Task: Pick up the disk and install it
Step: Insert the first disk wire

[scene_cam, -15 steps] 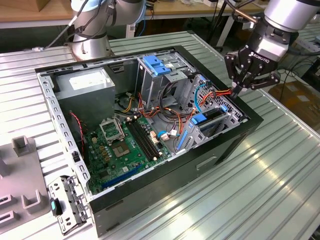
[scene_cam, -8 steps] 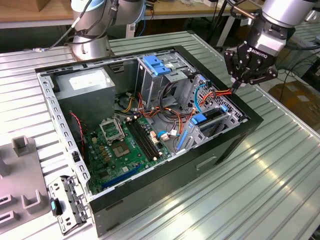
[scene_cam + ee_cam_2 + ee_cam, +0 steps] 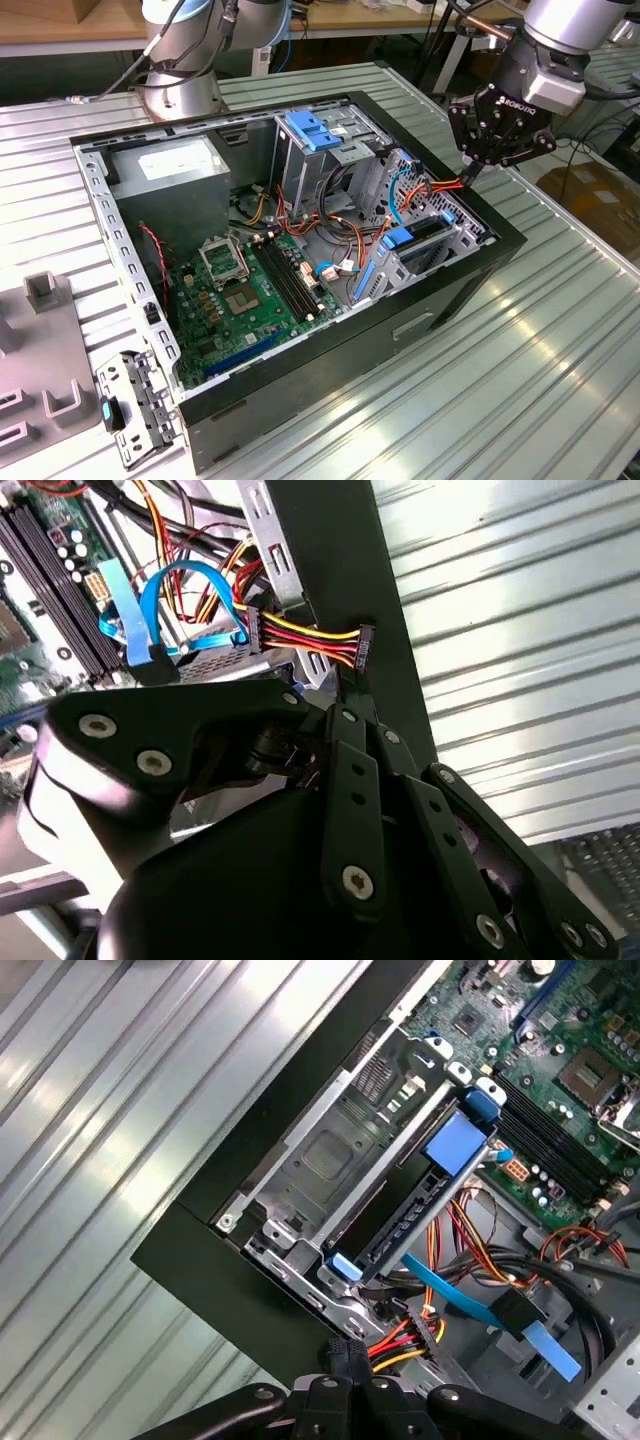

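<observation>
The disk (image 3: 405, 1222) is sitting in the metal drive cage (image 3: 330, 1160) at a corner of the open computer case (image 3: 330, 380), its blue rail running along the bay with a blue tab at either end; in the exterior view it is lying low in the case (image 3: 402, 238), near the wall on the exterior view's right. Just beside that bay the hand (image 3: 352, 685) is reaching in over the case wall, its fingers drawn narrow, tips together at the black plug (image 3: 362, 646) of a bundle of red, yellow and black wires (image 3: 400, 1340); whether they are actually pinching the plug I cannot tell. A thin blue data cable (image 3: 150, 620) is looping nearby over the case floor.

White lettering is showing on the hand's black body (image 3: 515, 103), and a pale label is lying on the grey power supply (image 3: 175, 160), its print too small to read.

The case is resting on a worktop (image 3: 520, 380) of ribbed, shiny metal slats. The arm's round base (image 3: 180, 90) is standing at the far edge, grey blocks (image 3: 45, 290) are sitting at the exterior view's left, and wooden benches are lining the room behind
</observation>
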`<state>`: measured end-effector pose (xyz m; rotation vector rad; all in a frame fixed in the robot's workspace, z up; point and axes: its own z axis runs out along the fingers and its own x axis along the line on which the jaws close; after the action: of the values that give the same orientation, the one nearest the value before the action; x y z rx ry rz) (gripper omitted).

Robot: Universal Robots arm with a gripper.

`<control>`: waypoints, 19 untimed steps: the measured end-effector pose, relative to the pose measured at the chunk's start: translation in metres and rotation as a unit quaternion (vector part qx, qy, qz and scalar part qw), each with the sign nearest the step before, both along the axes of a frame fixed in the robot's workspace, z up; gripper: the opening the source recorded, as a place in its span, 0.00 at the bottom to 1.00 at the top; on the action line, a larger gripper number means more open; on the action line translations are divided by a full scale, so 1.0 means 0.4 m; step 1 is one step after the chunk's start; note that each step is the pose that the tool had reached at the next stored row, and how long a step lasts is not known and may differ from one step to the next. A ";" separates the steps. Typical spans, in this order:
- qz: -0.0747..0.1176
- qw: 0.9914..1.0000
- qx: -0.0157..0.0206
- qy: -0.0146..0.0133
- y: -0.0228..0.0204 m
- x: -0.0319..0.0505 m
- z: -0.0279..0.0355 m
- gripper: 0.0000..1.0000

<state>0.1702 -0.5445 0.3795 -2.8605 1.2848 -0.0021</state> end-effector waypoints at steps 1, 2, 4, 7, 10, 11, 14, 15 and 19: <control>0.014 1.000 0.000 0.000 0.000 0.000 -0.001 0.11; 0.023 1.000 0.000 -0.001 0.000 0.000 -0.002 0.11; 0.038 0.999 0.000 -0.002 0.000 0.000 -0.003 0.11; 0.048 0.999 0.000 -0.007 0.004 0.005 -0.004 0.11; 0.051 0.999 0.000 -0.010 0.009 0.007 -0.004 0.11; 0.055 0.998 0.000 -0.011 0.009 0.007 -0.005 0.11; 0.073 0.997 0.000 -0.014 0.010 0.007 -0.006 0.11; 0.080 0.997 0.000 -0.014 0.010 0.007 -0.006 0.11; 0.110 0.994 0.000 -0.018 0.010 0.007 -0.011 0.24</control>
<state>0.1729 -0.5405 0.3753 -2.9709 0.9579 -0.0519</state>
